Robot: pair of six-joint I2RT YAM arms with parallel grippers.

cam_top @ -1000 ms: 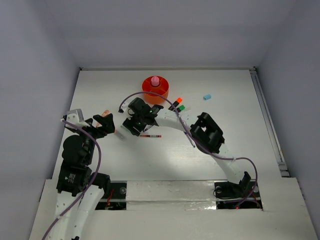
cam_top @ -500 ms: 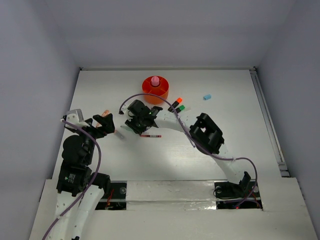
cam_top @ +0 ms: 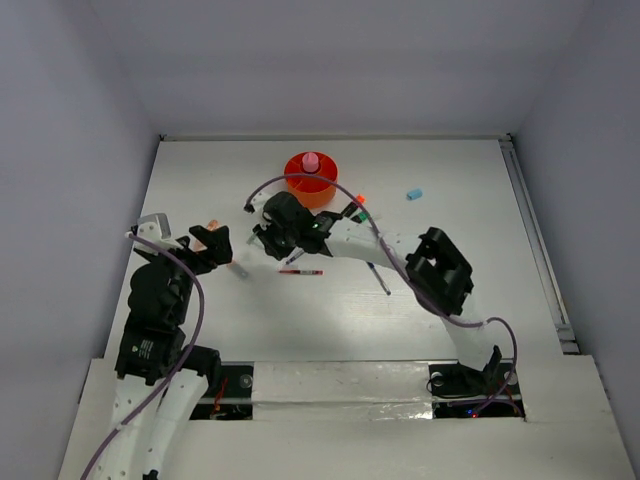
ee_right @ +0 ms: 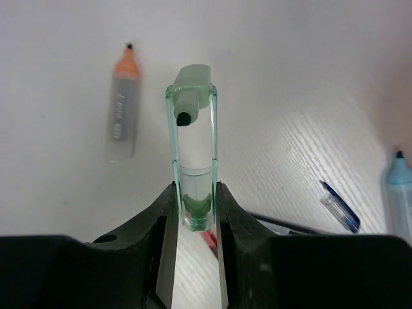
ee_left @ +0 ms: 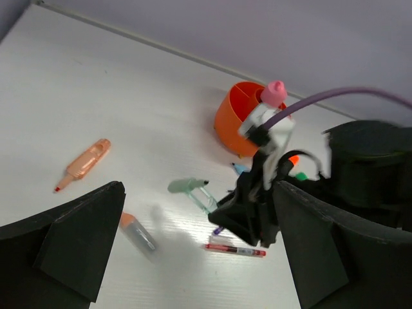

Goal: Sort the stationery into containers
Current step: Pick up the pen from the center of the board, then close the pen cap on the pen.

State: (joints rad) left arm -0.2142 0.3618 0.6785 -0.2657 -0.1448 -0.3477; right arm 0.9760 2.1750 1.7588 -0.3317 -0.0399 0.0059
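Right gripper, jaws closed on the barrel of a clear green marker that projects forward past its tips. Left gripper, spread wide, empty. Orange cup beyond the right gripper, pink bottle inside. Grey orange-tipped marker lies ahead and left of the right gripper.

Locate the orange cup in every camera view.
Top external: orange cup, upper centre of the picture.
Left wrist: upper centre.
Right wrist: not in it; the green marker fills the middle.
Shared landmark: grey orange-capped marker, seen in all three.
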